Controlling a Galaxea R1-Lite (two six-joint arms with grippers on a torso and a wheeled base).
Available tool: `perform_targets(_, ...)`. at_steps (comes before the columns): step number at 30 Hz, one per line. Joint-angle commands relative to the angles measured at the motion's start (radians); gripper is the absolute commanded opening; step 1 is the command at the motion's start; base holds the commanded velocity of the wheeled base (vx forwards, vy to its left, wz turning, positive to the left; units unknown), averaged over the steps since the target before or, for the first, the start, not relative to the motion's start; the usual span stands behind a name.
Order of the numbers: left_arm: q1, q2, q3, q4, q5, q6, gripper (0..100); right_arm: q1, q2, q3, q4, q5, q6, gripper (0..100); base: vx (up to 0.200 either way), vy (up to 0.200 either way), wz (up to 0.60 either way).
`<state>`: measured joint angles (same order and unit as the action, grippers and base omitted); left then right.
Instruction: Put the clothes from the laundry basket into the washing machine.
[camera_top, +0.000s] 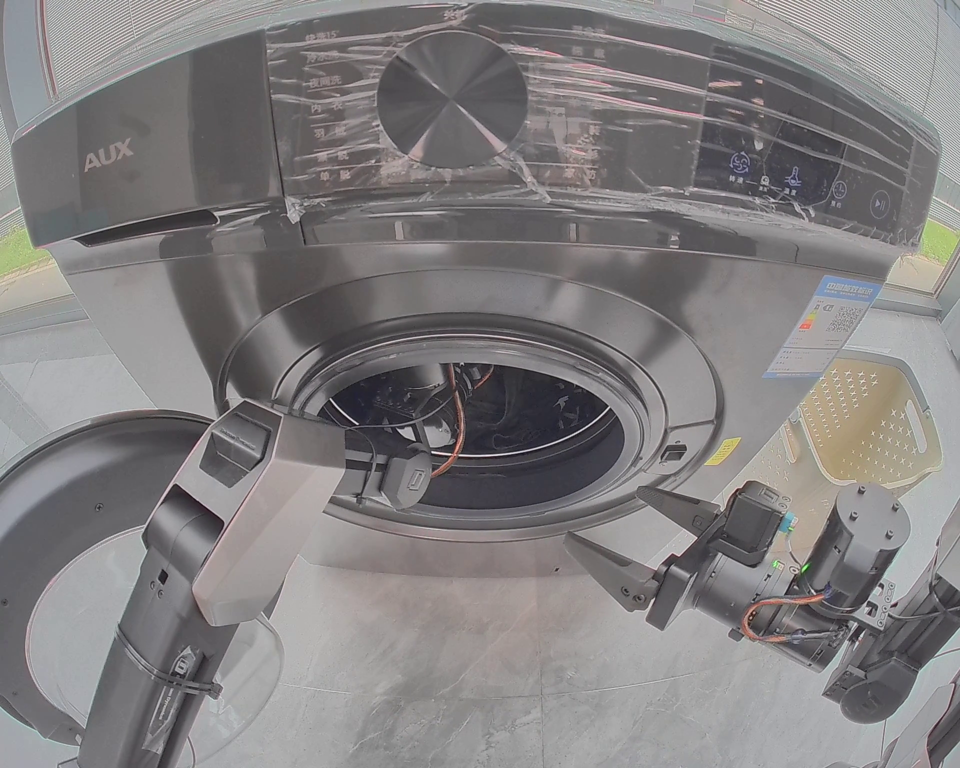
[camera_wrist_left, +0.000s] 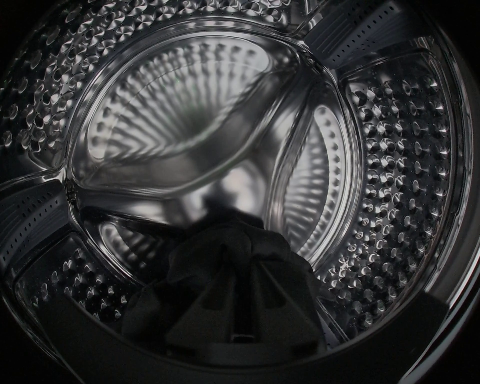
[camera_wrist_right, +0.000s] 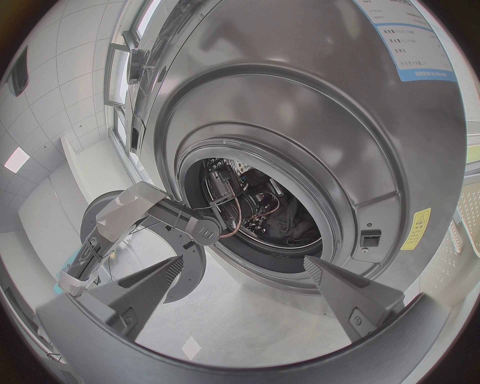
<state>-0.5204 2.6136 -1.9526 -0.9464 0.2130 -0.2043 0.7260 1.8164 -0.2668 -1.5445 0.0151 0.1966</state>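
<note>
Left wrist view: my left hand (camera_wrist_left: 242, 260) is inside the drum (camera_wrist_left: 400, 150). Its fingers are drawn together on a dark garment (camera_wrist_left: 200, 255), which is bunched over their tips, low in the drum. Finding: the cloth lies straight ahead of the hand, toward the drum's back wall, so letting go should drop it onto the drum's bottom.

Head view: my right hand (camera_top: 603, 514) hangs spread and empty outside the washing machine (camera_top: 500, 270), below and right of the door opening (camera_top: 480, 430). The laundry basket (camera_top: 870, 420) stands right of the machine, beyond my right arm, so that hand is the nearer. The basket's visible mesh is bare; whether clothes are left in it, I cannot tell.
</note>
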Motion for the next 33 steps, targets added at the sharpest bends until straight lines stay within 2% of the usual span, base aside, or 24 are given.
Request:
perform_targets(1,-0.003,0.034,-0.005,0.003,0.014,0.002,100,0.000,0.000,0.000,0.000,0.002,0.000,100,0.000,0.000,0.00)
perform_targets(7,-0.027,-0.035,0.093,0.012,0.014,0.000,100,0.000,0.000,0.001,0.000,0.002,0.000,100,0.000,0.000,0.00)
perform_targets(8,-0.043,-0.095,0.215,0.011,0.014,0.005,100,0.000,0.001,0.003,0.000,0.002,0.000,100,0.000,0.000,0.00)
perform_targets(9,-0.043,-0.095,0.215,0.011,0.014,0.005,100,0.000,0.001,0.003,0.000,0.002,0.000,100,0.000,0.000,0.00)
perform_targets(10,-0.069,-0.152,0.343,0.003,0.013,0.013,100,0.000,0.001,0.004,0.000,0.002,0.000,100,0.000,0.000,0.00)
perform_targets(13,-0.098,-0.242,0.554,-0.012,-0.003,0.052,100,0.000,-0.002,0.012,0.000,0.000,0.000,100,0.000,0.000,0.00)
perform_targets(14,-0.098,-0.242,0.554,-0.012,-0.003,0.052,100,0.000,-0.002,0.012,0.000,0.000,0.000,100,0.000,0.000,0.00)
perform_targets(15,-0.122,-0.299,0.687,-0.051,-0.014,0.078,100,0.000,-0.008,0.017,0.000,-0.001,0.000,100,0.000,0.000,0.00)
perform_targets(17,-0.150,-0.346,0.796,-0.104,-0.037,0.094,100,0.000,-0.015,0.029,0.000,-0.003,0.000,100,0.000,0.000,0.00)
perform_targets(19,-0.197,-0.451,1.018,-0.166,-0.078,0.114,100,0.001,-0.035,0.054,0.000,-0.003,0.000,100,0.000,0.000,0.00)
perform_targets(22,-0.265,-0.555,1.176,-0.192,-0.081,0.108,100,0.001,-0.065,0.081,0.000,-0.004,0.000,100,0.000,0.000,0.00)
perform_targets(28,-0.331,-0.761,1.428,-0.253,-0.072,0.112,100,0.021,-0.166,0.176,0.000,-0.018,0.004,100,0.000,0.000,0.00)
perform_targets(33,-0.320,-0.946,1.549,-0.262,-0.072,0.103,100,-0.007,-0.292,0.262,0.001,-0.032,0.001,100,0.000,0.000,0.00)
